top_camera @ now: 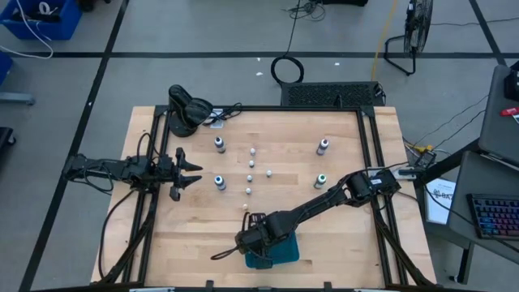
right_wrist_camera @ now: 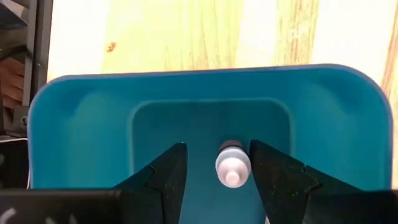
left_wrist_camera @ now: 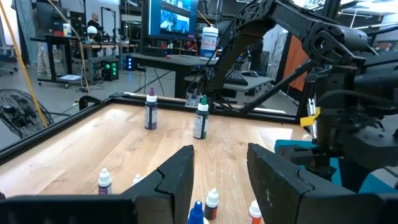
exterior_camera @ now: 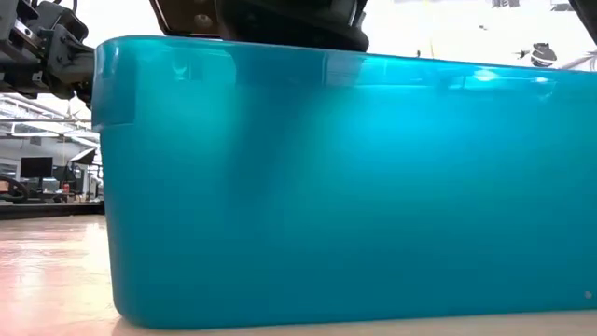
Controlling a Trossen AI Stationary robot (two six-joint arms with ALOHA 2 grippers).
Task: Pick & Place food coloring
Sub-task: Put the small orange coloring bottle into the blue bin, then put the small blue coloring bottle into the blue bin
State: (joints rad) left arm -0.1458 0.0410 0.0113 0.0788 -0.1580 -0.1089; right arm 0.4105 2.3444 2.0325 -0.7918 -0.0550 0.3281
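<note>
My right gripper (right_wrist_camera: 217,168) hangs open over the teal tray (right_wrist_camera: 81,124), pointing down into it. A tiny whitish dropper bottle (right_wrist_camera: 232,165) shows cap-up between its fingers, inside the tray. In the high view this gripper (top_camera: 261,243) is at the table's near edge, over the tray (top_camera: 280,253). My left gripper (top_camera: 193,169) waits open at the table's left side. Four larger bottles stand upright on the wood, among them a blue one (top_camera: 219,182) and a green one (top_camera: 321,180). Several tiny bottles (top_camera: 250,178) stand between them. My right gripper's fingers stand on either side of the tiny bottle's cap (right_wrist_camera: 232,163), coming from above. A clear gap shows on one side. The other finger (right_wrist_camera: 264,171) lies right beside the cap, and I cannot tell whether it touches.
The tray's teal wall (exterior_camera: 336,187) fills the low view. A black stand (top_camera: 185,109) sits at the far left corner with cables. A black frame rail (top_camera: 369,162) borders the table. Bare wood lies between the tray and the bottles.
</note>
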